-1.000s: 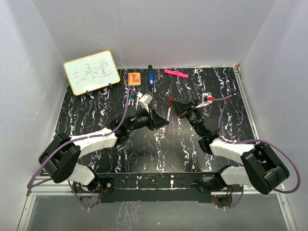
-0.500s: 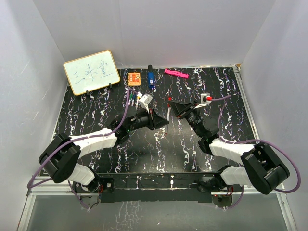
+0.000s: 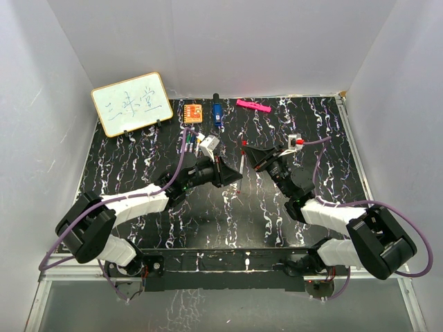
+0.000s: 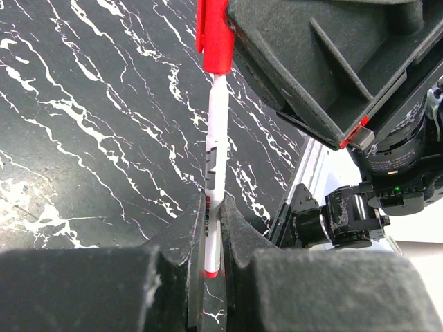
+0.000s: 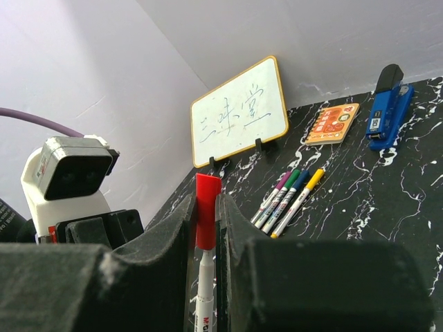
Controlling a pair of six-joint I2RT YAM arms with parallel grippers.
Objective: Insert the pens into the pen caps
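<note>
A white pen (image 4: 214,173) with a red end stands between my left gripper's (image 4: 210,228) fingers, which are shut on its lower barrel. Its upper end sits inside a red pen cap (image 4: 216,38). My right gripper (image 5: 205,214) is shut on that red cap (image 5: 205,207), and the white barrel (image 5: 205,290) hangs out below it. In the top view the two grippers meet at mid-table, with the pen (image 3: 241,160) bridging them and the cap (image 3: 244,142) at its far end. Several capped pens (image 5: 287,200) with purple, green, blue and yellow caps lie side by side on the table.
A small whiteboard (image 3: 131,104) stands at the back left. Along the back wall lie an orange square block (image 3: 193,112), a blue and black stapler (image 3: 217,114) and a flat pink bar (image 3: 252,106). The capped pens (image 3: 190,142) lie just behind the left gripper.
My right gripper has shifted slightly left with the red cap, closing in on the left gripper. The left arm has stayed still.
</note>
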